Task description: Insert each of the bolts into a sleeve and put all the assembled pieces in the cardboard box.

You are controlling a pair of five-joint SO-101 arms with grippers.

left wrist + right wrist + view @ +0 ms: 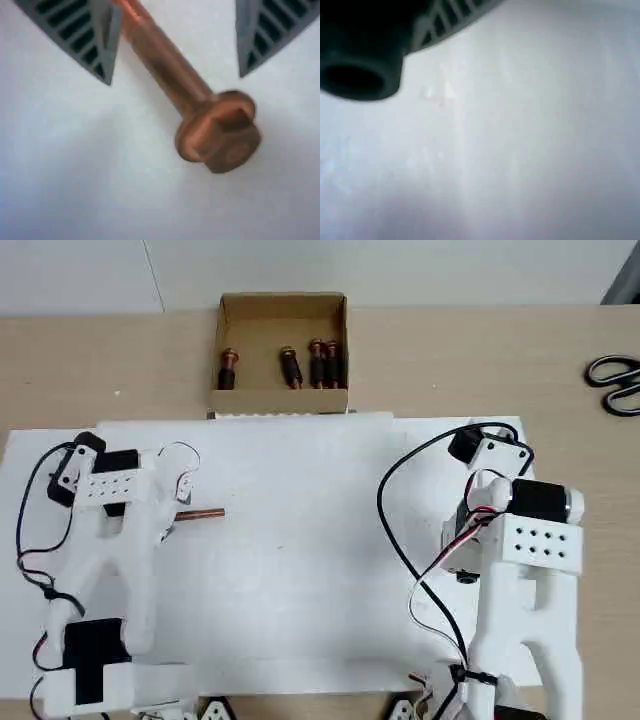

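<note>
Lying flat: copper hex-head bolt (185, 90); in the right claw: black sleeve (357, 75)

Four sleeved copper bolts (229, 368) (290, 366) (317, 362) (334, 364), one brown cardboard box (280, 400). One bare copper hex-head bolt (200, 110), one black tubular sleeve (360, 75), one pair of black-handled scissors (615, 385).

Both arms are white plastic, the left arm (110, 540) at nine o'clock, the right arm (525, 610) at three. Each carries black motor blocks (540, 498), a hole-dotted wrist plate (540, 540) and looping black and red cables (381, 502). The left claw (175, 77) has grey ribbed fingers (82, 35).
</note>
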